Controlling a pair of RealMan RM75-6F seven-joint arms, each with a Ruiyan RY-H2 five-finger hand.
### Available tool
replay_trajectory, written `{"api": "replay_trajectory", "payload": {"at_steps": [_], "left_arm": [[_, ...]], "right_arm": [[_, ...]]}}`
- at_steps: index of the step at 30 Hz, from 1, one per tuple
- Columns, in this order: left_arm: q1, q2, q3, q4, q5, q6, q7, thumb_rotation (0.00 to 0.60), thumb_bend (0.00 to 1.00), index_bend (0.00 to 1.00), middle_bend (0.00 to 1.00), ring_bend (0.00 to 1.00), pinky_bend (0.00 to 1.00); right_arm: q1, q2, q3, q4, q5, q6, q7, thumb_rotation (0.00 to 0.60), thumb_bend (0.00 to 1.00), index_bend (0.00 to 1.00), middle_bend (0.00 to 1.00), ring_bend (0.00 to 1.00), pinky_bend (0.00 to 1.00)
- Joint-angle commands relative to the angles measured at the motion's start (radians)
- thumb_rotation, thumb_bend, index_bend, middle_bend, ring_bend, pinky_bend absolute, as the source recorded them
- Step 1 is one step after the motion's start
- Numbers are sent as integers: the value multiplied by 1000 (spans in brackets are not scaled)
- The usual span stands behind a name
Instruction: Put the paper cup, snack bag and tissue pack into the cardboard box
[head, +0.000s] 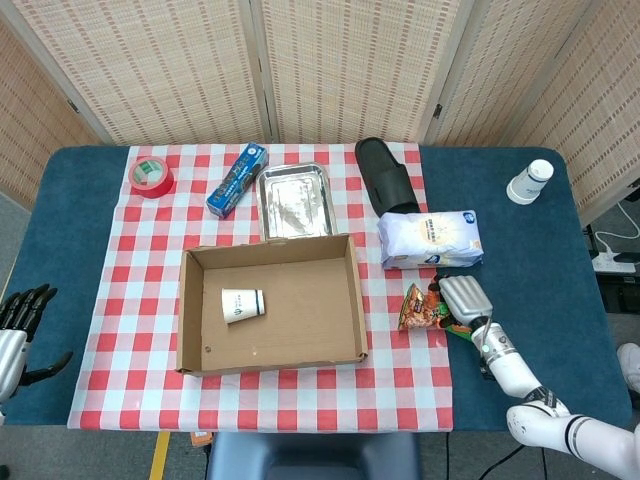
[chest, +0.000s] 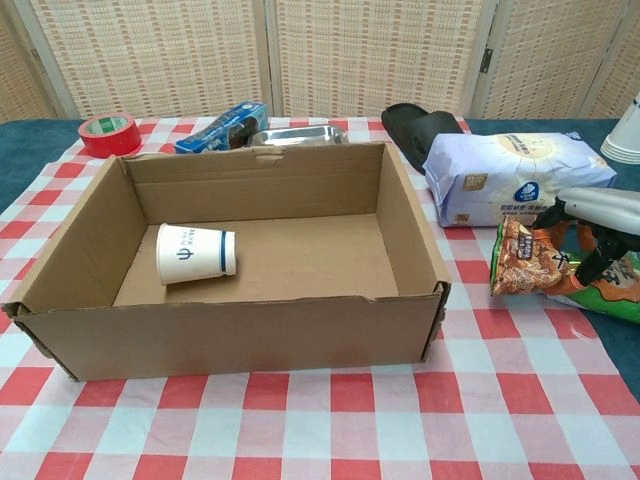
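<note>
The open cardboard box (head: 350, 295) (chest: 412, 240) sits mid-table, and a white paper cup (head: 242, 305) (chest: 196, 253) lies on its side inside it, toward the left. Right of the box, my right hand (head: 462, 302) (chest: 598, 212) grips the orange snack bag (head: 423, 309) (chest: 528, 260), which is bunched up on the table. The white tissue pack (head: 430, 239) (chest: 510, 175) lies just beyond the bag. My left hand (head: 18, 325) hangs open off the table's left edge, holding nothing.
Behind the box lie a metal tray (head: 293, 199), a blue foil roll box (head: 237, 180), a red tape roll (head: 152, 176) and a black slipper (head: 386, 175). A stack of paper cups (head: 529, 182) stands at the far right on the blue table.
</note>
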Motion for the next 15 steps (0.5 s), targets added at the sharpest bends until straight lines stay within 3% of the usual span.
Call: {"api": "replay_trajectory", "payload": {"at_steps": [1,7,15], "left_arm": [[0,0,0,0,0,1,0,600,221,0,0,0,0],[1,1,0,0,2,3,-3,600,221,0,0,0,0],[3,3,-1,0,1,7,-8,600,221,0,0,0,0]], "right_arm": [[-12,-4,4,-4,-24,40,-3,600,240,782,454,474,693],[-30,34,15,-61,-54,107,-6,600,311,846,512,569,802],[-40,146,52,-226,-65,170,-54,600,327,865,530,596,821]]}}
